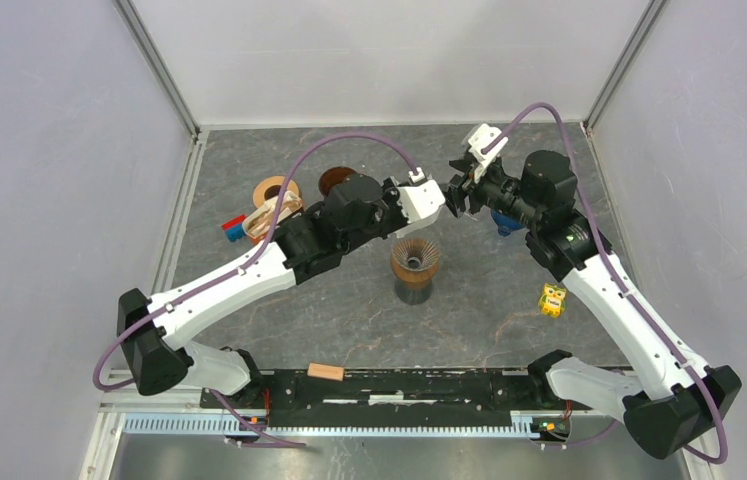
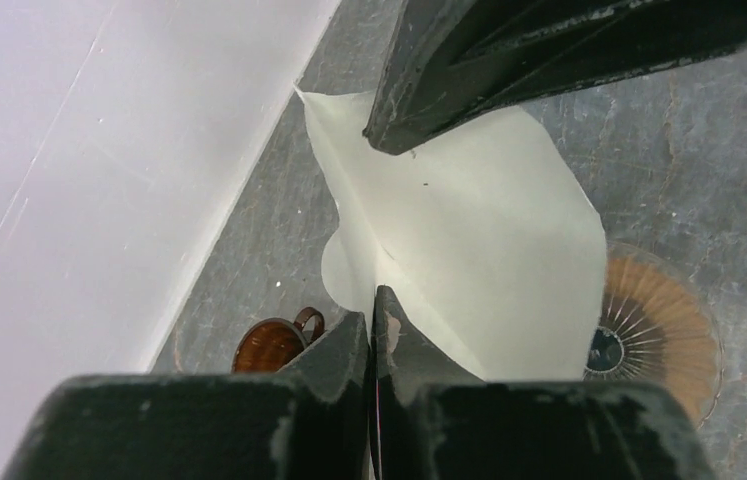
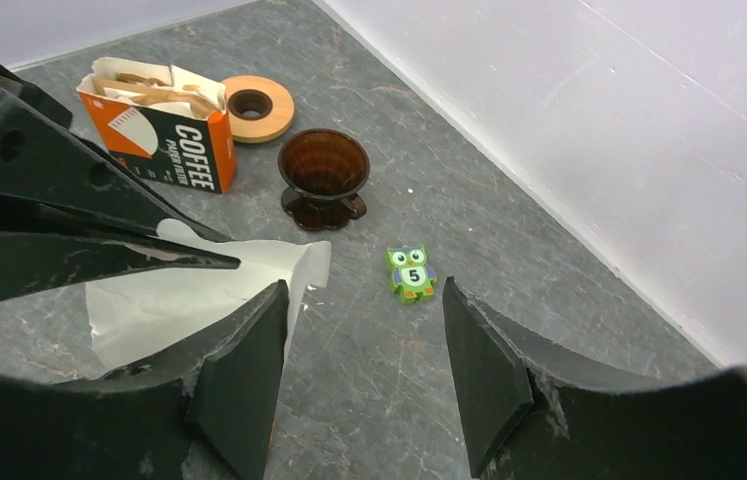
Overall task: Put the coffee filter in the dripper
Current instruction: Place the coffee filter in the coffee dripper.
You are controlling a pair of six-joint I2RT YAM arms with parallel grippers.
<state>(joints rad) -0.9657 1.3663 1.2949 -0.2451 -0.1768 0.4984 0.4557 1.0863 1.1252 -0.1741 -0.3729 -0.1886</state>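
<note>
A white paper coffee filter (image 2: 469,240) hangs in the air, pinched at its edge by my left gripper (image 2: 374,310), which is shut on it. It also shows in the right wrist view (image 3: 179,300). My right gripper (image 3: 364,370) is open; one of its fingers (image 2: 549,60) lies against the filter's far edge. Both grippers meet above the table (image 1: 446,196), (image 1: 461,192). A ribbed brown dripper (image 1: 415,262) stands on a dark base just below and in front of them and shows under the filter (image 2: 649,320). A second brown glass dripper (image 3: 324,175) stands farther left.
An orange coffee filter box (image 3: 164,130) and a tape roll (image 3: 254,100) sit at the back left. A green owl toy (image 3: 411,272) lies on the table, a yellow toy (image 1: 551,298) at the right, and a wooden block (image 1: 326,372) at the near edge.
</note>
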